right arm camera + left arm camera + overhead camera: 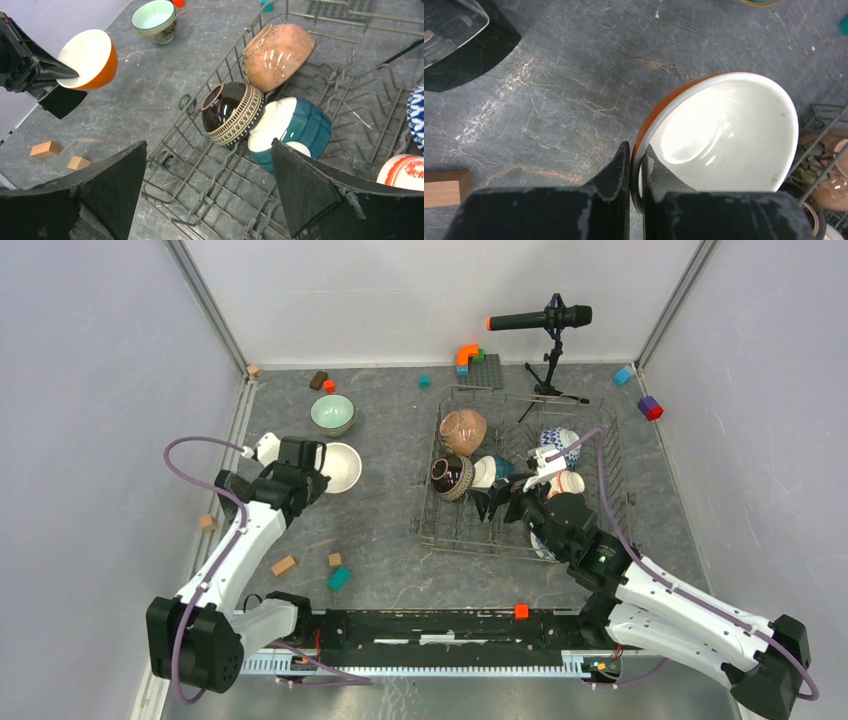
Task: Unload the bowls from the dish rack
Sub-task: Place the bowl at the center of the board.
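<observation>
Tabletop [390, 530] grey marbled, pale walls [100, 340] | left tool [636, 160] pinching orange bowl [724, 130] rim | right tool [207, 145] spread over dish rack [470, 530]

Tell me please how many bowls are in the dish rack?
6: speckled bowl far left; dark patterned bowl, teal bowl mid-left; blue-white bowl, red-white bowl right; another blue-white bowl at the front. The right arm may hide others.

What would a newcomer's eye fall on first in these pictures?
The left gripper pinches the rim of an orange bowl, left of the rack. In the rack, a brown bowl, a striped bowl and a teal bowl lie on their sides, and the right gripper hangs open above them.
</observation>
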Robot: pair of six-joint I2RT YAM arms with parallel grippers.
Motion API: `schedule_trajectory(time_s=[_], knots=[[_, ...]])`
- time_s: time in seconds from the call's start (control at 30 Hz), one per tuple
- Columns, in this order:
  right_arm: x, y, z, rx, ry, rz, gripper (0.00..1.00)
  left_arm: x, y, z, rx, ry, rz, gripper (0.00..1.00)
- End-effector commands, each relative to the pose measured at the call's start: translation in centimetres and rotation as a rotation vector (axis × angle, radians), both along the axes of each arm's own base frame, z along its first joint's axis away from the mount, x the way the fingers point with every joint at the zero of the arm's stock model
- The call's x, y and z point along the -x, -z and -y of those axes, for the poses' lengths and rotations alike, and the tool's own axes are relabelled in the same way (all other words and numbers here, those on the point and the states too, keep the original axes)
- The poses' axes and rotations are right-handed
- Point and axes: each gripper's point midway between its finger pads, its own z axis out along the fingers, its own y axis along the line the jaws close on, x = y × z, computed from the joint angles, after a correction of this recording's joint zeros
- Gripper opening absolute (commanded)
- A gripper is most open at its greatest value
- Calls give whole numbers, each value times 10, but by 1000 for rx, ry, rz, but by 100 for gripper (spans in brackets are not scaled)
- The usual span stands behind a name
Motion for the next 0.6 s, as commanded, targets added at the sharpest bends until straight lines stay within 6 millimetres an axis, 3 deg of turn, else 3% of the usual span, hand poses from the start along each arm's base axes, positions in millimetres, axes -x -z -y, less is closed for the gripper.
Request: schedule_trajectory(time_s=[0.0, 0.37, 0.57], knots=[[2, 1, 6, -53, 14, 16, 98, -22, -6, -14, 59, -146, 104, 2], [13, 24, 9, -39, -31, 37, 98, -38, 0, -46, 12, -324, 106, 2], [17, 28, 12, -20, -49, 49, 98, -50, 8, -51, 0, -343, 68, 2]])
